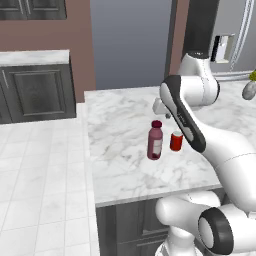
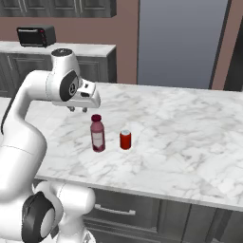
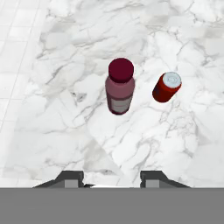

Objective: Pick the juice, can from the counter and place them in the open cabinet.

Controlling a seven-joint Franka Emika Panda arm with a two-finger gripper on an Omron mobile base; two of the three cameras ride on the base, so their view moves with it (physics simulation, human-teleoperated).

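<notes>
The juice (image 1: 155, 142) (image 2: 98, 135) (image 3: 120, 89), a maroon bottle with a dark red cap, stands upright on the marble counter (image 1: 120, 165) (image 2: 190, 137) (image 3: 148, 144). The short red can (image 1: 176, 141) (image 2: 125, 140) (image 3: 166, 87) stands just to its right, a small gap apart. My gripper (image 2: 78, 109) (image 3: 111, 177) hangs above the counter, behind and left of the bottle. It touches nothing. Its fingers stand apart, open, with only bare marble between them. The open cabinet is out of view.
The counter's left edge drops to a white tiled floor (image 1: 40, 175). Low dark cabinets (image 1: 35, 90) line the far wall, with a toaster oven (image 2: 35, 35) on their top. A steel fridge (image 1: 235, 40) stands at the back right. A greyish object (image 1: 248, 90) lies at the counter's far right.
</notes>
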